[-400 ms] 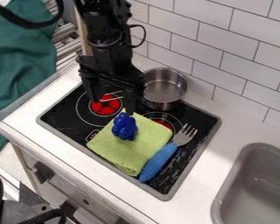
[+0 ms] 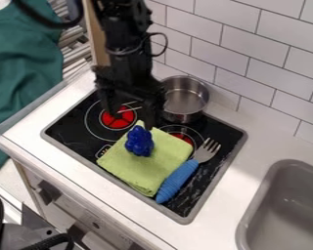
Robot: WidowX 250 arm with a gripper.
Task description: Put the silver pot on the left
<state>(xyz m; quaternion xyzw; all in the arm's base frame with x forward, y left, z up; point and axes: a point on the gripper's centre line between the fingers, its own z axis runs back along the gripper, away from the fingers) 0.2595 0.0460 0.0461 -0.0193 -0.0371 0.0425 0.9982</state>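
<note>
The silver pot [image 2: 187, 99] stands upright at the back right part of the stove, near the tiled wall. Its thin handle stretches left, partly hidden behind the gripper, and a piece of it shows between the fingers. Just left of the pot hangs my gripper [image 2: 131, 109], open and pointing down over the back left burner, one finger on each side of that piece of handle. The right finger is close beside the pot's wall; whether they touch I cannot tell.
A folded green cloth [image 2: 143, 168] lies on the stove [image 2: 66, 133], with a dark blue bumpy object [image 2: 139, 141] on top. To its right rests a fork with a blue handle [image 2: 177, 181]. A grey sink [image 2: 286, 207] is at the lower right; the tiled wall [image 2: 251, 73] rises behind.
The gripper has shifted slightly to the right, closer to the pot. Pot, cloth, blue object and fork have stayed in place.
</note>
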